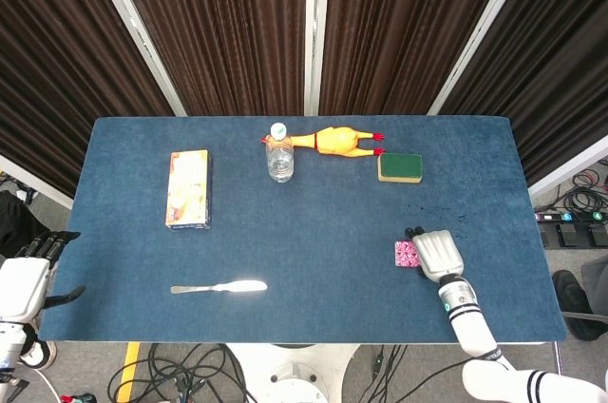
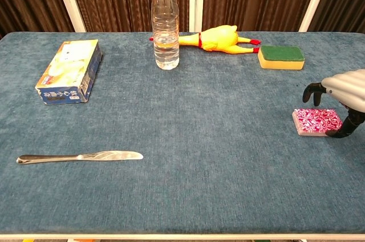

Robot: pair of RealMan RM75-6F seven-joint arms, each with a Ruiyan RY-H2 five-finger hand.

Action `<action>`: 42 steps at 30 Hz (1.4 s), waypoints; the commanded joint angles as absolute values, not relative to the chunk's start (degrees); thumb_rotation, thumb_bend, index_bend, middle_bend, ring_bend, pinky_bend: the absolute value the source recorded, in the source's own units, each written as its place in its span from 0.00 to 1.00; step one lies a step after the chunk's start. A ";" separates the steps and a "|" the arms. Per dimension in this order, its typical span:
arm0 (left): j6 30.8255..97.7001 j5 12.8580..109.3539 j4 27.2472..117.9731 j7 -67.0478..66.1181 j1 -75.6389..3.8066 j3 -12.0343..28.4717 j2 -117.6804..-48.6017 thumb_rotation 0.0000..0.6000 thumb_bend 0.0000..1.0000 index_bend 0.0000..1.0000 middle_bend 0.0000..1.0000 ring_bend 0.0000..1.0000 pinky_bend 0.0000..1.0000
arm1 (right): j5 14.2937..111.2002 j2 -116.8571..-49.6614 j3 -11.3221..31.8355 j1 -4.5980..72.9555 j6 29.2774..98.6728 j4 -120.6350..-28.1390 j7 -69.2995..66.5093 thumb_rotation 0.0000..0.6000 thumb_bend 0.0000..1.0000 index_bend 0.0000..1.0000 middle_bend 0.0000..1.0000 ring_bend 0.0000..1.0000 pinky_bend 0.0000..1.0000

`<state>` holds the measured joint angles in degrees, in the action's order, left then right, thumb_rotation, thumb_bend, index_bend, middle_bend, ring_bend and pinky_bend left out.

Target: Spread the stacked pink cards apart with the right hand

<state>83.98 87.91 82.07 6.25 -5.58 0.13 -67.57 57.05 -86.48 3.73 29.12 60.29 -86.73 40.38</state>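
Matt blue cloth table (image 2: 188, 139); shiny metal knife (image 2: 80, 157).

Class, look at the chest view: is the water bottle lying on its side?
No, the water bottle stands upright on the table, its cap on top, beside the rubber chicken.

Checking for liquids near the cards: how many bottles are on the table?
1. The water bottle stands upright at the back of the table, beside the rubber chicken. None seems hidden.
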 commanded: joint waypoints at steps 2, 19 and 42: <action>83.87 87.88 82.01 6.69 -5.51 0.03 -67.38 1.00 0.01 0.21 0.20 0.15 0.34 | 56.30 -86.91 3.40 29.37 59.97 -86.47 40.77 1.00 0.12 0.25 0.31 0.87 0.96; 82.75 87.28 81.60 7.51 -5.63 -0.05 -67.44 1.00 0.01 0.21 0.20 0.15 0.34 | 54.35 -87.60 3.12 30.04 61.51 -86.27 42.77 1.00 0.12 0.25 0.32 0.87 0.96; 82.66 87.44 79.79 9.60 -5.49 -0.21 -68.08 1.00 0.01 0.21 0.20 0.15 0.34 | 53.82 -88.83 2.95 30.59 63.13 -85.65 43.46 1.00 0.14 0.40 0.37 0.87 0.96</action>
<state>82.65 87.44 79.78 9.60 -5.49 -0.21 -68.08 53.83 -88.83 2.95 30.59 63.13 -85.66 43.47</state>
